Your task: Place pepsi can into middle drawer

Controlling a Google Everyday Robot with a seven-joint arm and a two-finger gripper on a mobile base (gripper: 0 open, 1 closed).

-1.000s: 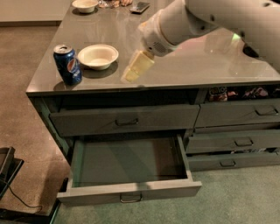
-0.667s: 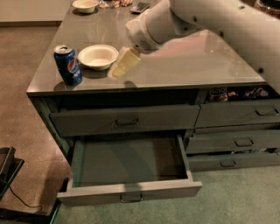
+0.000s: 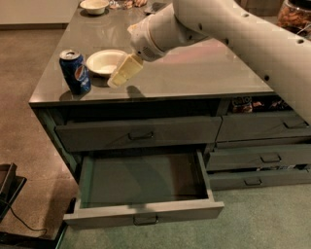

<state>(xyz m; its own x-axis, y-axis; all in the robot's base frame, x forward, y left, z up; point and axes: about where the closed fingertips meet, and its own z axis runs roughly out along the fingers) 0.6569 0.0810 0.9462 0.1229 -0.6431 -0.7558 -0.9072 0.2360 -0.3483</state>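
The pepsi can (image 3: 75, 71) stands upright near the front left corner of the grey counter (image 3: 194, 73). My gripper (image 3: 116, 79) hangs from the white arm and points down-left over the counter. It is just right of the can and in front of a white bowl (image 3: 103, 62), apart from the can. The middle drawer (image 3: 141, 181) is pulled wide open below the counter. Its dark floor is bare, and its front panel with a small loop handle (image 3: 145, 220) faces me.
A shut drawer front with a dark handle (image 3: 140, 135) sits above the open drawer. Narrower drawers (image 3: 262, 158) stack on the right. A second bowl (image 3: 94, 6) and small items lie at the counter's back. A dark object with a cable (image 3: 7, 194) is on the floor at left.
The arm has swung left across the counter, bringing the gripper from the counter's middle to just beside the bowl and closer to the can. The can and drawer have not moved.
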